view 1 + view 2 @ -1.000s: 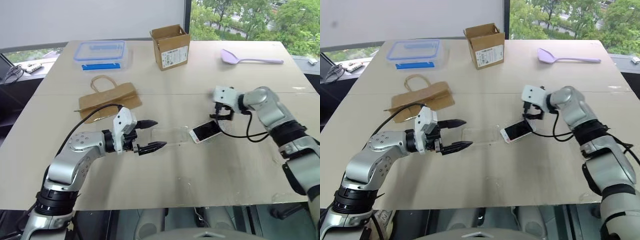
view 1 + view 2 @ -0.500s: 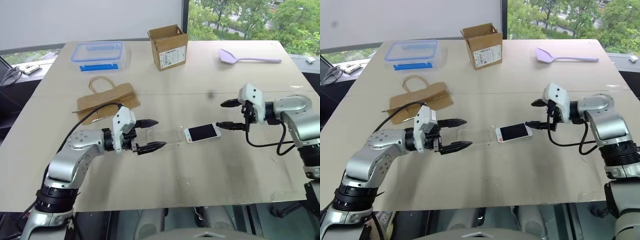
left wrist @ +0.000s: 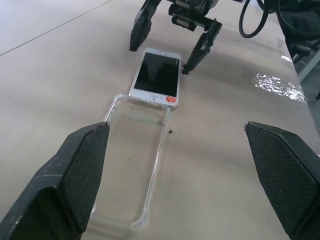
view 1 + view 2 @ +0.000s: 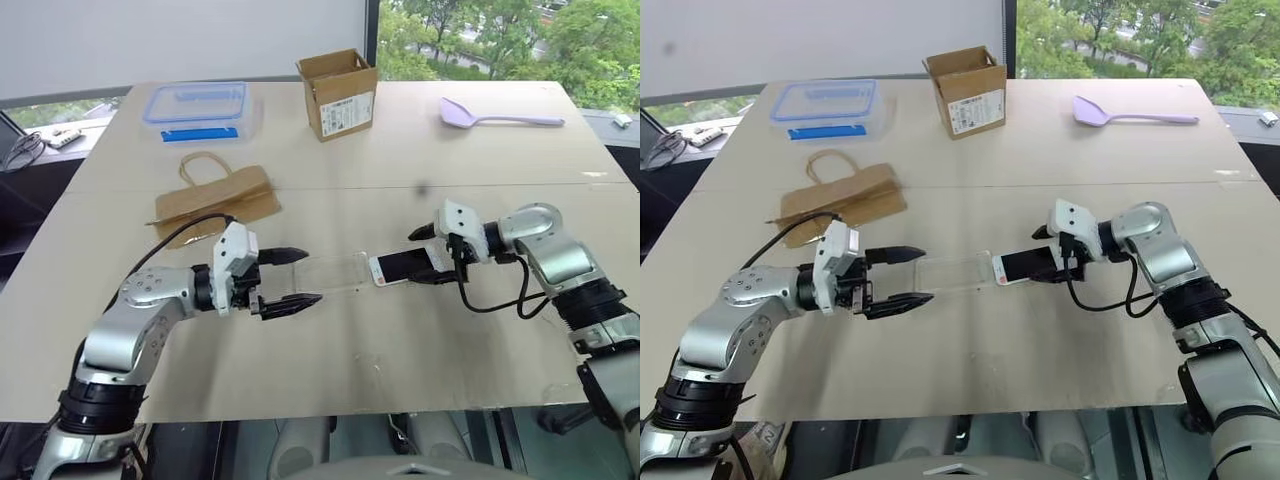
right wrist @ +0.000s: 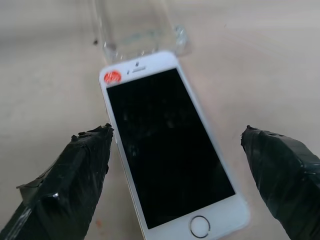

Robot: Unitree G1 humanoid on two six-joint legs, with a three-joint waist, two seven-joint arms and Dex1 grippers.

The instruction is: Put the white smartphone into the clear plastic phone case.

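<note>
White smartphone (image 4: 404, 266): flat, screen up, mid-desk toward the front edge, end touching clear plastic phone case (image 4: 330, 273), aligned for sliding in; right gripper (image 4: 425, 256) spread astride phone; left gripper (image 4: 291, 277) spread, bracketing case's far end, likely to brace it.

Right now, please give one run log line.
left gripper: open, beside clear case | right gripper: open, straddling white smartphone | phone: not in case
</note>
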